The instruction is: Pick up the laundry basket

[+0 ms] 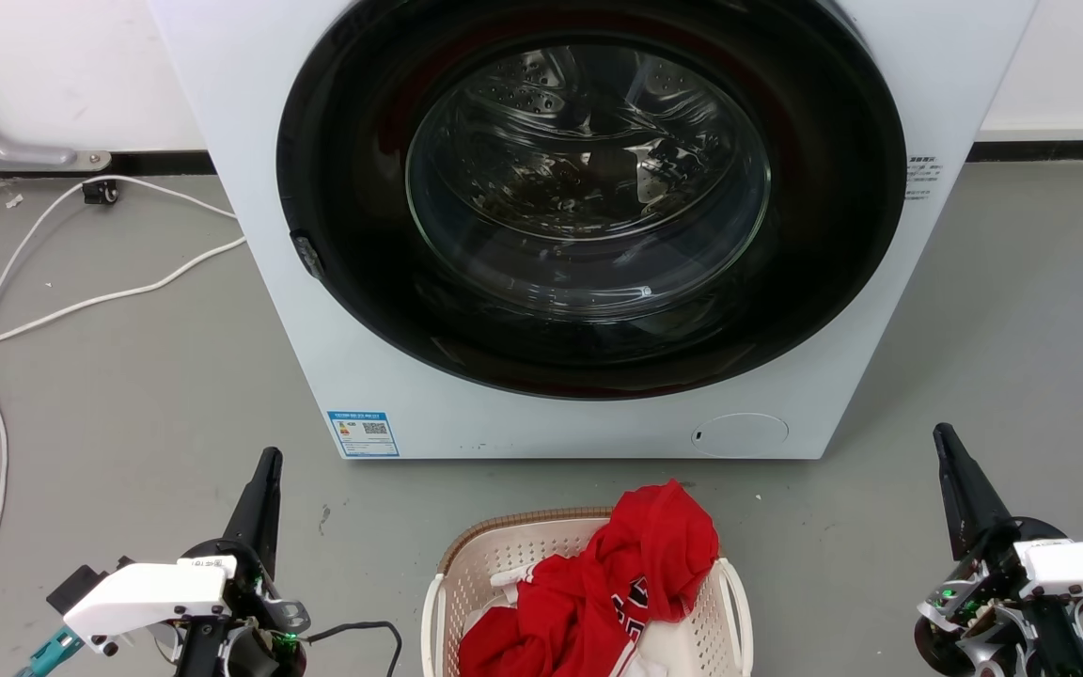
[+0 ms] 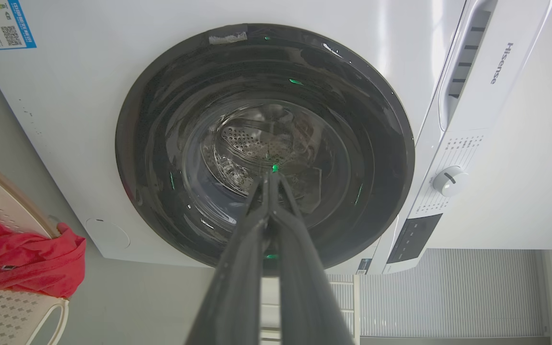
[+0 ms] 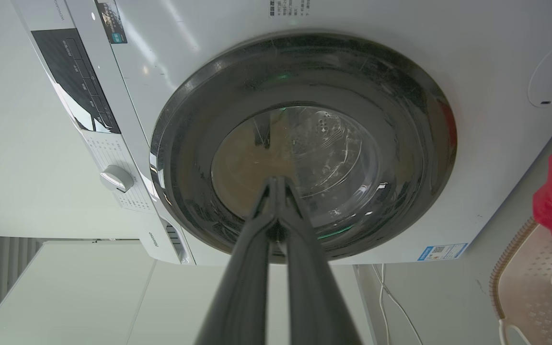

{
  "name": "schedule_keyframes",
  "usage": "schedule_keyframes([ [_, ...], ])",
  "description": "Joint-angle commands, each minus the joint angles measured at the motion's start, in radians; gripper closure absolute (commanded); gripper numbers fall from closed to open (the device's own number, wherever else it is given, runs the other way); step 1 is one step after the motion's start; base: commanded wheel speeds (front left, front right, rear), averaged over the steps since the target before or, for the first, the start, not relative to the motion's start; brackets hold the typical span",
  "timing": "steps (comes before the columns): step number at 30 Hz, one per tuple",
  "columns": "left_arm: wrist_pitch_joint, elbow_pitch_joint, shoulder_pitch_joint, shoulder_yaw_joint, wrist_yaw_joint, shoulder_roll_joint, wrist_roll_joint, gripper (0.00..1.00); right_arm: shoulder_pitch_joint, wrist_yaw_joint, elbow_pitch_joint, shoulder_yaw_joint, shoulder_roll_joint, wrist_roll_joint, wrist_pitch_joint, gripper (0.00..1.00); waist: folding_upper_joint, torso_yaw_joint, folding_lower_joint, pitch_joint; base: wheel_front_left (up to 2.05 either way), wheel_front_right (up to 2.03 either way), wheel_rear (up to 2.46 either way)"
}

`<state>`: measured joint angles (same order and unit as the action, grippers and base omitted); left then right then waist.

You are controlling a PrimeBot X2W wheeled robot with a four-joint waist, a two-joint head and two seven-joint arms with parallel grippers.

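- Two pincers are mine, and both have their fingers pressed together on nothing. My left pincer sits at the lower left of the head view and my right pincer at the lower right, each pointing toward the washer.
- As I judge it, the step in hand is the reach, since neither pincer is at the laundry basket yet. I would part both pairs of fingers first, then bring both arms inward and down together.
- On the left, I'd aim for the white loop handle at the basket's 9 o'clock and close around the loop, not the perforated wall.
- On the right, I'd take the matching handle at 3 o'clock. The red garment drapes over the rim near it, so I'd take care not to pinch cloth.
- Lifting both sides evenly should keep the load level.
- From my left pincer the basket lies toward 4 o'clock, well apart, on the floor in front of the washer.
- From my right pincer it lies toward 8 o'clock, likewise well apart.
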<state>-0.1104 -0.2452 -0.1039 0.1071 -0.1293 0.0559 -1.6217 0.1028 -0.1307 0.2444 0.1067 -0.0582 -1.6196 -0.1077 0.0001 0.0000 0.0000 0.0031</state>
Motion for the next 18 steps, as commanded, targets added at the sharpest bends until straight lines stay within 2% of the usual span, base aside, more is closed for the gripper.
schedule_keyframes([
  [1,0.000,-0.001,-0.010,0.003,-0.004,-0.001,0.007,1.00,0.011,0.000,0.001,0.002,0.004,0.002,-0.005,1.00,-0.0001,0.000,0.0000,0.000,0.00,0.00,0.00],
  [16,-0.002,-0.001,-0.010,0.005,-0.004,-0.002,0.008,1.00,0.011,0.000,0.001,0.003,0.005,0.004,-0.005,1.00,-0.0001,0.000,0.0000,0.000,0.00,0.00,0.00],
  [17,-0.001,-0.001,0.000,0.001,0.000,-0.002,0.001,0.00,0.000,0.000,0.001,0.002,0.002,0.002,-0.003,0.00,-0.0001,0.000,0.0000,0.000,0.00,0.00,0.00],
  [18,0.000,-0.007,0.004,0.000,0.000,-0.003,0.001,0.00,-0.005,0.000,0.006,0.001,0.002,0.002,-0.002,0.00,-0.0001,0.000,0.0000,0.000,0.00,0.00,0.00],
])
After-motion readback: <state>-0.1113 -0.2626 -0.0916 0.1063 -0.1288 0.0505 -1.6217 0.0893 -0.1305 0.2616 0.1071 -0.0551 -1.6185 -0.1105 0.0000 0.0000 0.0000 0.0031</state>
